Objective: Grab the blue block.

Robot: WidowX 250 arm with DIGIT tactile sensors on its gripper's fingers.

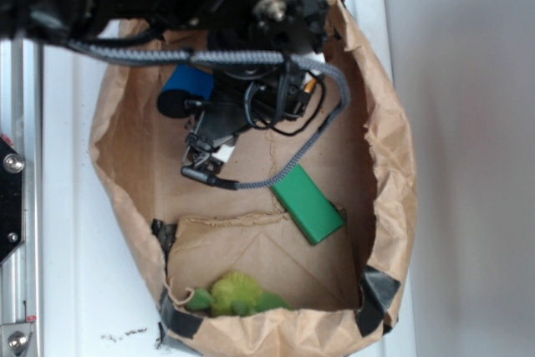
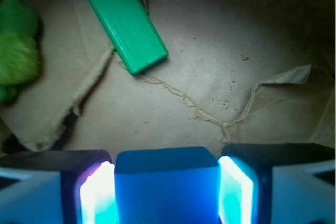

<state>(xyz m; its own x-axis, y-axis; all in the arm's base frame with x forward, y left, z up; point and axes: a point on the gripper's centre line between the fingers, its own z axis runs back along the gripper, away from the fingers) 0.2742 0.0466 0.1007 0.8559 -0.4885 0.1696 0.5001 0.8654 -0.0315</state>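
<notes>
**My claw clamps the blue block inside a paper bag**

Exterior view: I reach down from twelve o'clock into an open brown paper bag (image 1: 125, 173) that lies on a white surface (image 1: 75, 290). My claw (image 1: 205, 152) sits just above the frame's centre, partly hidden by my own dark arm and a grey braided cable (image 1: 276, 175). The blue block (image 1: 191, 83) shows at about eleven o'clock, touching my claw. A green block (image 1: 308, 203) lies on the bag floor at about five o'clock from the claw, apart from it. A fuzzy green toy (image 1: 236, 294) rests at six o'clock, near the bag's rim.

Wrist view: my claw (image 2: 167, 195) is clenched on the blue block (image 2: 167, 187) at six o'clock, both fingers (image 2: 97, 195) pressed against its sides. The green block (image 2: 127, 23) lies at eleven o'clock, tilted; the green toy (image 2: 18, 45) is at nine o'clock.
</notes>
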